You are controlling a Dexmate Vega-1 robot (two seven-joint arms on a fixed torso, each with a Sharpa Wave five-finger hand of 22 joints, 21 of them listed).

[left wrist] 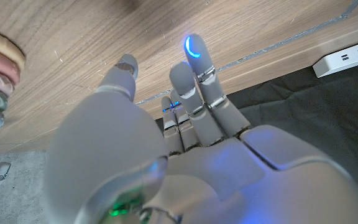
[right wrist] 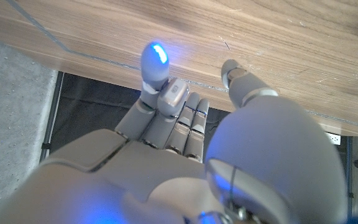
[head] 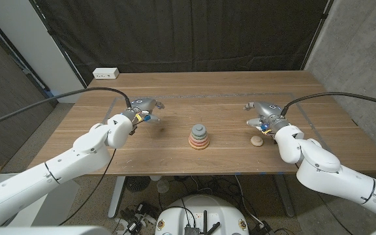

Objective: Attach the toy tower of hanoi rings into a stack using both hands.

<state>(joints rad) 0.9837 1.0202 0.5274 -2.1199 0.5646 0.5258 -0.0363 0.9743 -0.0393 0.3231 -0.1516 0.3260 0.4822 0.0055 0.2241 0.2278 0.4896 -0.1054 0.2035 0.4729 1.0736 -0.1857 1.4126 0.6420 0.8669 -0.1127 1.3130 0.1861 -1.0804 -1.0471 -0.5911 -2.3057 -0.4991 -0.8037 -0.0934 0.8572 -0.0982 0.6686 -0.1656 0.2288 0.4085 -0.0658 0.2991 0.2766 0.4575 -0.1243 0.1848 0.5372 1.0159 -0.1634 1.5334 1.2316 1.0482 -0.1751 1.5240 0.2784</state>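
The stacked pastel wooden ring tower (head: pixel 199 136) stood mid-surface; a small tan wooden ring (head: pixel 256 141) lay to its right, probably light and rigid, best pinched at its rim. My left hand (head: pixel 143 108) and right hand (head: pixel 264 114) flanked the tower, fingers released.

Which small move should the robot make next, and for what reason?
Probably the right hand should lower toward the small tan piece lying on the table beside it. That piece sits apart from the ring stack, and both hands appear empty with fingers spread.
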